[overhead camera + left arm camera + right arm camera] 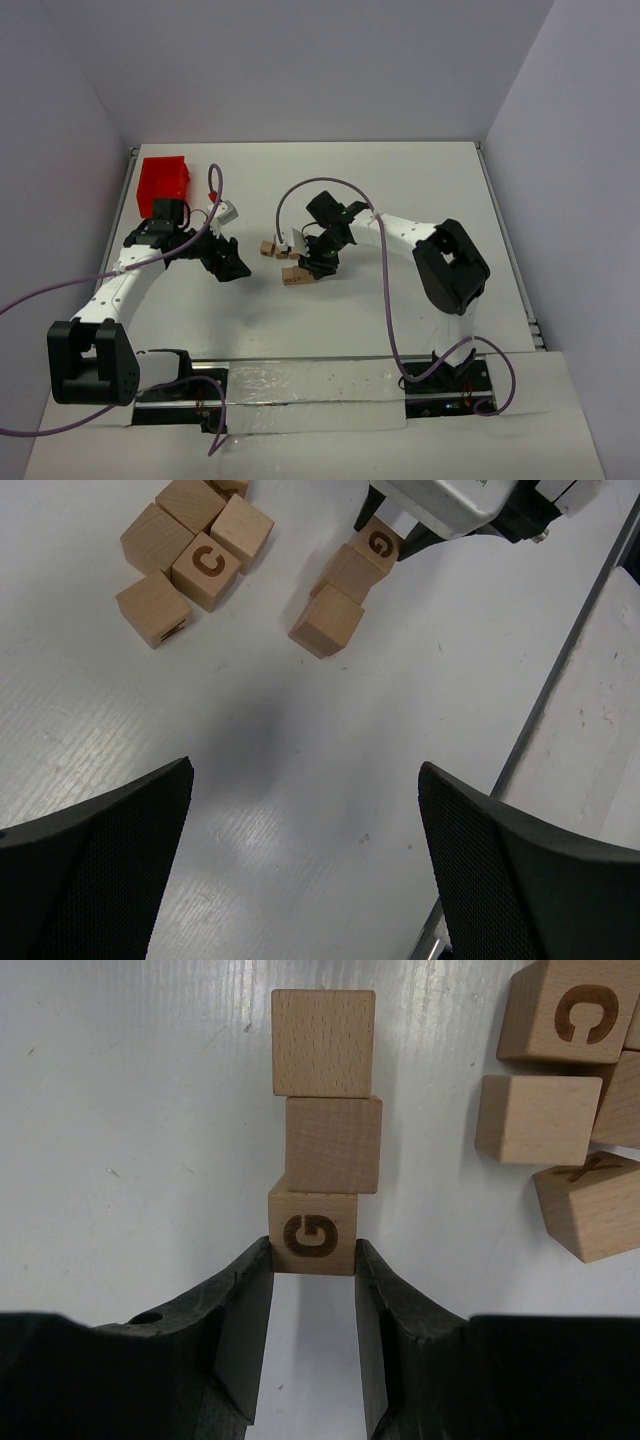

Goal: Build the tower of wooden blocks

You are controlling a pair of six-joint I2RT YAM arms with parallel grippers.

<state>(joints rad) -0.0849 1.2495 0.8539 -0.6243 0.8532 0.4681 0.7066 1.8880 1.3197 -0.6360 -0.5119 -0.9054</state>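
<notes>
white table (400, 200), red bin (163, 183) at its far left corner. left gripper (305, 780) left of centre, jaws spread wide, gripping nothing, aimed at bare tabletop. right gripper (320, 262) near the table's middle, clamped on the g cube (312, 1235), one finger (250, 1300) against each side face. wood block tower (330, 1145) of three cubes, touching face to face in one straight line, lying along the tabletop, long axis running from the right fingertips away toward the left gripper, g end pinched, letter facing the wrist camera. loose cubes (190, 550) just beside, clustered, one marked c.
</notes>
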